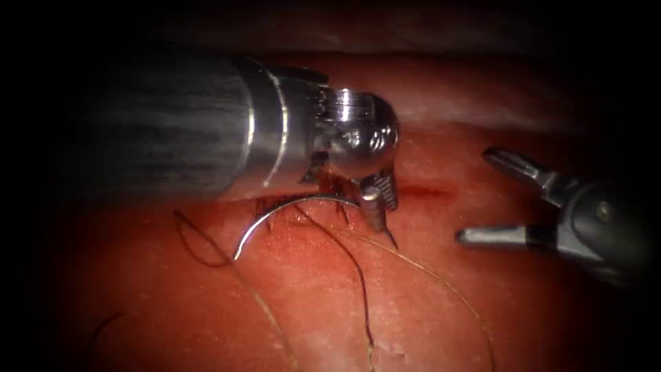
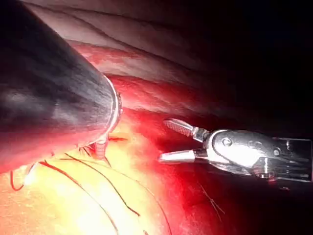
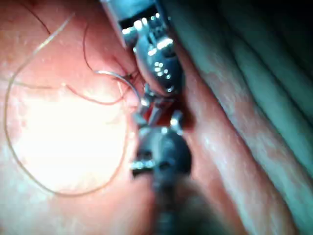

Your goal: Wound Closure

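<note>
One needle (image 1: 275,217) lies on the tissue (image 1: 310,303), its end pinched by the left pincer (image 1: 379,207). The right pincer (image 1: 475,200), at three o'clock, is spread and empty. Several thread (image 1: 358,275) strands trail toward six.

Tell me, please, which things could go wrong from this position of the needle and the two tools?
1. The left tool holds the needle near one end only; the long free curve may swivel in the jaws.
2. Loose thread lies in loops on the tissue under the needle; it may catch on the needle or a tool.
3. The right tool is open and holds nothing, so it cannot steady the needle.
</note>
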Controlling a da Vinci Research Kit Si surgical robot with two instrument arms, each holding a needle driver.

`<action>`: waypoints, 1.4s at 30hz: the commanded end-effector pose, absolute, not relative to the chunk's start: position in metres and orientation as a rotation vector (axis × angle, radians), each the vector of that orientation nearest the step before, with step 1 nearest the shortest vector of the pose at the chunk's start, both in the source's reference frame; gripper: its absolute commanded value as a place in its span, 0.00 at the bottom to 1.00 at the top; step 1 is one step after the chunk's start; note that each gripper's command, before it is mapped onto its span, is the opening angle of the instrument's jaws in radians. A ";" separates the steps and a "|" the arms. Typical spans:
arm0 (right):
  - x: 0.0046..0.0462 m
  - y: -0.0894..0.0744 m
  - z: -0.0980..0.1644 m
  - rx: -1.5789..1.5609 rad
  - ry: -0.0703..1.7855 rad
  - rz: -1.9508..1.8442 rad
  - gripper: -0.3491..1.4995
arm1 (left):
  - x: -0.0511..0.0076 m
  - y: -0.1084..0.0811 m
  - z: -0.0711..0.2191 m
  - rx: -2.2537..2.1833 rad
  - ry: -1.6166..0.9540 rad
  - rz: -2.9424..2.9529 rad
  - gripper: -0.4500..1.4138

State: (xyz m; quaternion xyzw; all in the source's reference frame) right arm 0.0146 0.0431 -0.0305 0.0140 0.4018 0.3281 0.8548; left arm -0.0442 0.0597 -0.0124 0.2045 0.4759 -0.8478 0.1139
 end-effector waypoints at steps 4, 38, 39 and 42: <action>0.0153 0.043 -0.030 0.029 0.849 0.689 0.84 | -0.0438 0.059 -0.011 0.537 1.414 -2.488 0.34; 0.0181 0.044 -0.033 0.114 0.739 1.312 0.63 | -0.0374 0.071 -0.022 1.880 0.358 -3.225 0.05; 0.0185 0.044 -0.033 0.111 0.737 1.316 0.63 | -0.0368 0.070 -0.022 1.914 0.321 -3.234 0.05; 0.0206 0.044 -0.033 0.098 0.727 1.332 0.63 | -0.0357 0.069 -0.023 1.978 0.224 -3.252 0.05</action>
